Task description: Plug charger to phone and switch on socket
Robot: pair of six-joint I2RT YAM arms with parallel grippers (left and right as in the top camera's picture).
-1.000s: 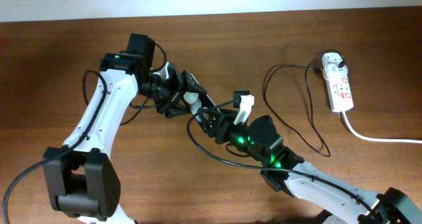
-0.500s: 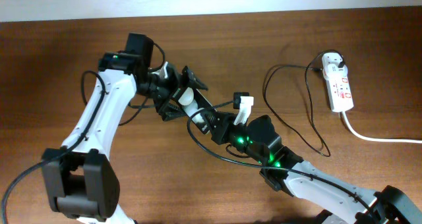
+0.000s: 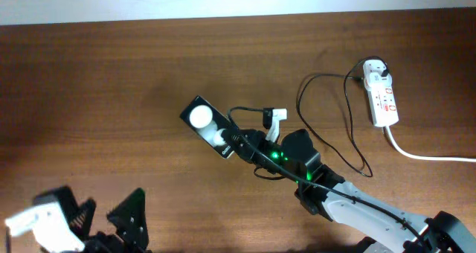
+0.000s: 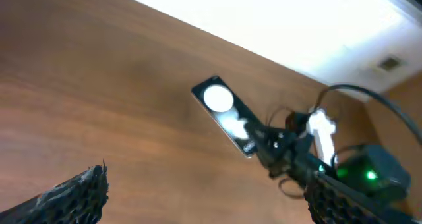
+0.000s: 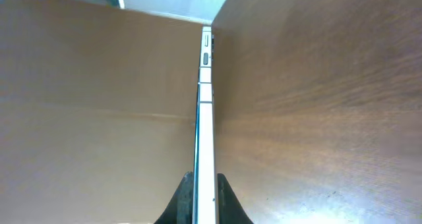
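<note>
The small black glossy phone [image 3: 204, 123], with two white round spots, shows face-up near the middle of the brown wooden tabletop [image 3: 97, 82]. Its near end is pinched in the right claw [image 3: 236, 146] (seen edge-on between the fingers in the right wrist view). The left claw [image 3: 110, 212] hangs splayed wide at the near left corner. The white oblong power-strip socket [image 3: 385, 100] sits by the right edge. The thin black charger cable [image 3: 301, 97] loops beside it, and its tip cannot be made out.

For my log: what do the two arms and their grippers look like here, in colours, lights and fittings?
Both are white-shelled with black joints: the left arm and the right arm. The right one shows two green lights near its wrist and a small white bracket. The left gripper has black, rough-textured fingers; the right gripper has dark, tapered ones.
</note>
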